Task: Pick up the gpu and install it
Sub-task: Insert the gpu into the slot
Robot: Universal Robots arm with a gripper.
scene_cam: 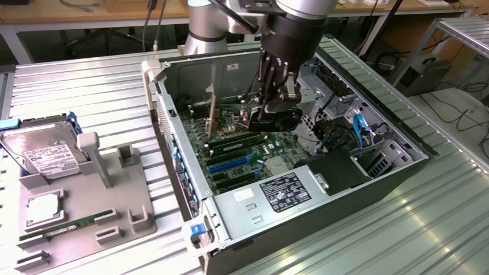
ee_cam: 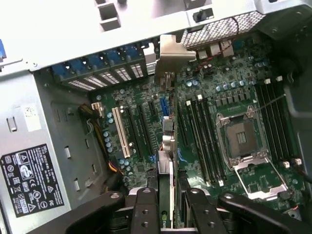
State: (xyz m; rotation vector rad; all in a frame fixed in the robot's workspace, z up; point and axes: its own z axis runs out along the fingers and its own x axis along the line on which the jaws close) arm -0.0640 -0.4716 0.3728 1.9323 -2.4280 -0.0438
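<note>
My gripper (scene_cam: 271, 116) reaches down into the open computer case (scene_cam: 416, 146) and is shut on the gpu (scene_cam: 269, 121), a slim black card held on edge above the motherboard (scene_cam: 240, 157). In the wrist view the gpu (ee_cam: 167, 161) runs edge-on from between my fingers (ee_cam: 146, 207) towards the rear of the case. Its pale metal bracket (ee_cam: 173, 53) stands by the rear slot openings (ee_cam: 112, 73). The card's lower edge hangs over the expansion slots (ee_cam: 141, 131). I cannot tell whether it touches a slot.
A grey holder (scene_cam: 84, 206) at the exterior view's left carries a silver hard drive (scene_cam: 42, 152) and a green RAM stick (scene_cam: 65, 226). Inside the case are the power supply (scene_cam: 279, 192), blue cables (scene_cam: 358, 129), the CPU socket (ee_cam: 243, 139) and RAM slots (ee_cam: 204, 141).
</note>
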